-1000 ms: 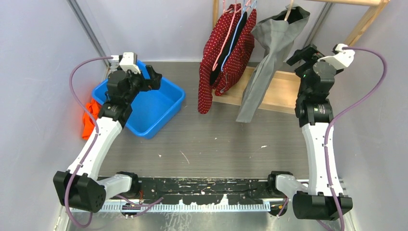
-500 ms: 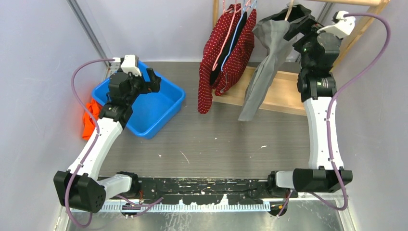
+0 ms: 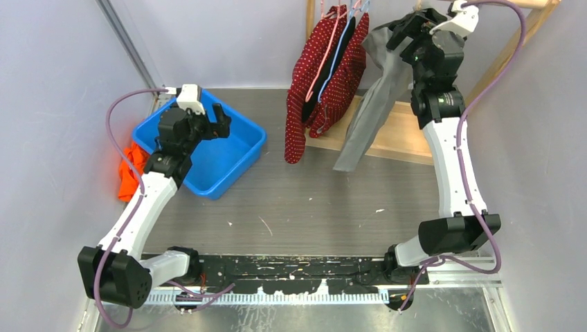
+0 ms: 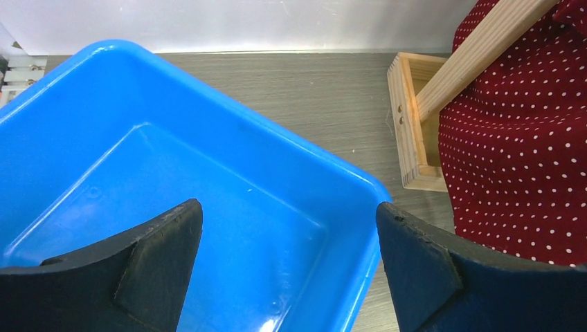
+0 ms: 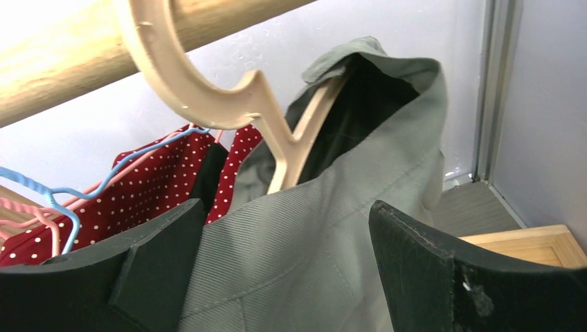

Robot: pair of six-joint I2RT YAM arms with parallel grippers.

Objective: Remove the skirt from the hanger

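The grey skirt point(image 3: 367, 117) hangs from a beige hanger point(image 5: 208, 97) hooked over the wooden rail point(image 5: 62, 69) at the back right. In the right wrist view the skirt's waistband point(image 5: 325, 228) fills the space between the fingers. My right gripper point(image 3: 410, 28) is raised to the rail and open, its jaws on either side of the skirt's top point(image 5: 284, 204), not closed on it. My left gripper point(image 3: 220, 117) is open and empty above the blue bin point(image 3: 232, 162), which also shows in the left wrist view point(image 4: 277, 131).
A red polka-dot garment point(image 3: 325, 76) hangs on pink and blue hangers left of the skirt. The wooden rack base point(image 3: 408, 131) lies beneath. An orange cloth point(image 3: 128, 169) lies left of the bin. Grey walls close in on both sides.
My right arm has risen and swung left, from beside the skirt up to its top at the hanger. The skirt's hem has shifted left. The left arm has barely moved.
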